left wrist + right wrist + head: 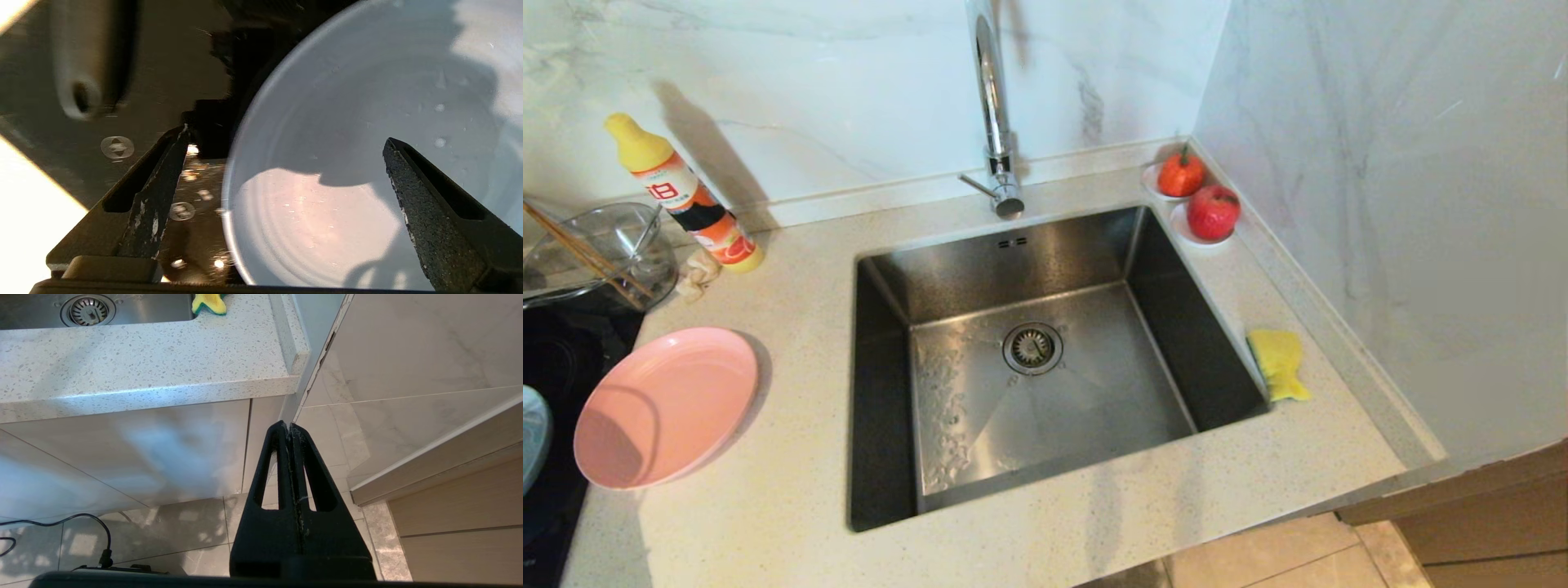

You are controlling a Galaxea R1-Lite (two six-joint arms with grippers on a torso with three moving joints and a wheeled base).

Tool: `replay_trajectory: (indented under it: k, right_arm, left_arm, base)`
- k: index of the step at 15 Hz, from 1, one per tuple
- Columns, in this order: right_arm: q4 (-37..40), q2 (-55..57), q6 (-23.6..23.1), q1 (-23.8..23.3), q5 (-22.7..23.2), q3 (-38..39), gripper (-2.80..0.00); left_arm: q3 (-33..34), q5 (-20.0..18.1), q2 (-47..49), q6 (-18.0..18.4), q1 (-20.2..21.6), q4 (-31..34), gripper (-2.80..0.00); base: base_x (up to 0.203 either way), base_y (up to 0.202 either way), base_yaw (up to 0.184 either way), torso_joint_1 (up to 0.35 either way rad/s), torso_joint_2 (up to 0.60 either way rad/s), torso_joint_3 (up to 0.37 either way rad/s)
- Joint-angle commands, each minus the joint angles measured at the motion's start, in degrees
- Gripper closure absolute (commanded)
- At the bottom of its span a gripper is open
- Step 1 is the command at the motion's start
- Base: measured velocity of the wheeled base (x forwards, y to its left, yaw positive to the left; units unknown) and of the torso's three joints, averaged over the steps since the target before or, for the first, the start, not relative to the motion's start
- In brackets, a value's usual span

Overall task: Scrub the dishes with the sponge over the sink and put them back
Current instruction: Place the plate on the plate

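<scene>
nothing scrubbed yet. my left gripper (286,171) hangs wide open over the blue plate (367,122), holding nothing. right gripper (291,428) closed, parked above worktop (792,506) height. pink plate (666,406) frame left, sponge (1278,362) right of sink (1029,359), both untouched.

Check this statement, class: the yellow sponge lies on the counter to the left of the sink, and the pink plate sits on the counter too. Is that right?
Not quite. The head view shows the yellow sponge on the counter to the right of the sink, near its rim. The pink plate does sit on the counter, on the left.
</scene>
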Motion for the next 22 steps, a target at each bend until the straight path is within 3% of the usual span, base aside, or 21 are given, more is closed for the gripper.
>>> replay_trajectory:
  k: [1,5,11,12,18,22]
  right_arm:
    - [0.01,-0.01,-0.02,0.01,0.02,0.01,0.0]
    - [0.01,-0.01,-0.02,0.01,0.02,0.01,0.0]
    - [0.01,0.0,-0.11,0.01,0.02,0.01,0.0]
    - [0.01,-0.01,-0.08,0.01,0.02,0.01,0.0]
    - [0.01,-0.01,-0.11,0.01,0.02,0.01,0.0]
    - [0.01,0.06,-0.03,0.01,0.02,0.01,0.0]
  left_arm:
    - [-0.12,-1.83,0.95,-0.09,0.02,0.05,-2.8]
    - [-0.3,-5.58,0.95,-0.18,-0.01,0.13,-2.8]
    - [-1.45,-5.93,2.32,-0.18,-0.07,-0.03,-2.8]
    - [-1.79,-6.01,2.61,-0.18,-0.07,0.11,0.0]
    - [-1.88,-6.01,3.85,-0.09,-0.07,-0.04,0.0]
    - [-2.44,-8.0,1.9,1.01,-0.07,0.62,0.0]
  base:
    - [0.0,0.0,0.0,0.0,0.0,0.0]
    - [0.0,0.0,0.0,0.0,0.0,0.0]
    - [0.0,0.0,0.0,0.0,0.0,0.0]
    - [0.0,0.0,0.0,0.0,0.0,0.0]
    - [0.0,0.0,0.0,0.0,0.0,0.0]
    - [0.0,0.0,0.0,0.0,0.0,0.0]
